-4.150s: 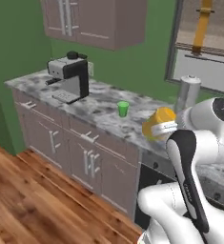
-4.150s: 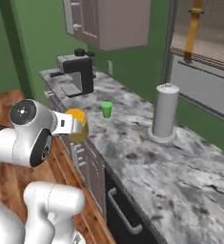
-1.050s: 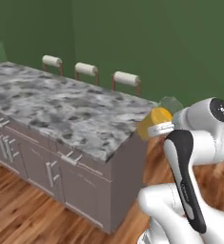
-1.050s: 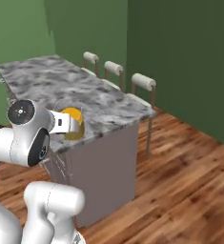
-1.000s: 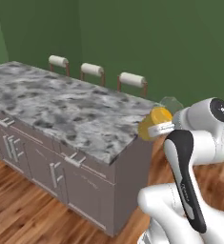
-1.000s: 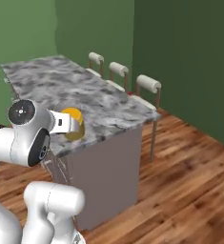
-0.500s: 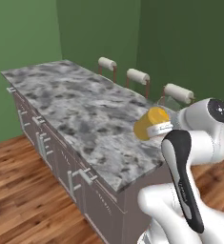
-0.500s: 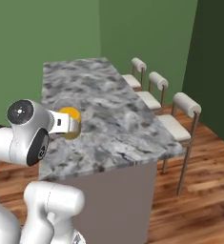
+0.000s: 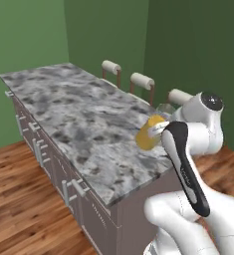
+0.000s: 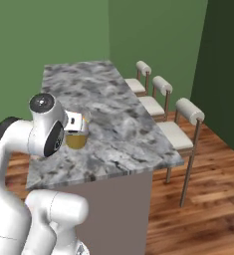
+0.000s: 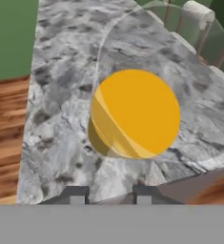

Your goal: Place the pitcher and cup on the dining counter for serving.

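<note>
A: Where is the clear glass pitcher with orange-yellow contents (image 9: 151, 132)?

B: The two-finger gripper (image 11: 106, 193) pinches it at the rim, jaws part closed on the glass. It hangs above the grey-white marbled dining counter (image 9: 73, 117), near the end by the robot.

A: And its long axis?

B: Slightly tilted, I think; the counter top is straight below it.

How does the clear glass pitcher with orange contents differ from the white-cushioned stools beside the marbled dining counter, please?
The clear glass pitcher is see-through and shows orange-yellow contents; the white-cushioned stools are opaque white on thin brown frames. The pitcher is carried at the gripper, above the marbled dining counter; the stools stand on the wooden floor. The pitcher is single; the stools form a row of three. The pitcher is near the counter's end, the stools along its long side.
</note>
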You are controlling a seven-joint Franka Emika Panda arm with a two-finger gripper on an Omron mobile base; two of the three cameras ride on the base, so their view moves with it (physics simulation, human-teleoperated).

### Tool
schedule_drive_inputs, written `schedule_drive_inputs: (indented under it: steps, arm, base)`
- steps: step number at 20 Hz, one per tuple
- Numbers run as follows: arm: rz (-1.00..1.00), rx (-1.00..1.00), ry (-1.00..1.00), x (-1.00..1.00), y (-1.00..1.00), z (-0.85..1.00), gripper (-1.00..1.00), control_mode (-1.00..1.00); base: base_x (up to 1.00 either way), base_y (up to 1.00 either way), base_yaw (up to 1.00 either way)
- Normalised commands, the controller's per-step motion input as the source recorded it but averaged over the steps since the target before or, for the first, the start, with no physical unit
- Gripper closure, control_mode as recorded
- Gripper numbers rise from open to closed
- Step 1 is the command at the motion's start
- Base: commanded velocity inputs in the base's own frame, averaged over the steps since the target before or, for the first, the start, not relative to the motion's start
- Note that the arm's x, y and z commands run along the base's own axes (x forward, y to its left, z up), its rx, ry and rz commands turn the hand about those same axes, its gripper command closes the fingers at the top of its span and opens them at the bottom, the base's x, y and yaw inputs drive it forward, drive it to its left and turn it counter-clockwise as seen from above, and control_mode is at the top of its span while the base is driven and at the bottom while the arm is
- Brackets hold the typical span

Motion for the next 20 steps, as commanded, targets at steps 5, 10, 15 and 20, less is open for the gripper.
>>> schedule_drive_inputs:
  steps: [5, 10, 15, 20]
  arm:
    - [-0.07, -0.05, 0.30, 1.00, 0.15, -0.07, 1.00, -1.00]
    - [-0.06, -0.08, 0.07, 0.90, 0.17, -0.25, 1.00, -1.00]
    - [-0.05, -0.08, 0.00, 0.98, 0.15, -0.41, 1.00, -1.00]
    - [-0.01, -0.14, 0.02, 0.97, 0.02, -0.52, 1.00, -1.00]
  base:
    - [0.00, 0.00, 0.00]
    - [0.00, 0.00, 0.00]
    - [0.00, 0.00, 0.00]
    - [0.00, 0.00, 0.00]
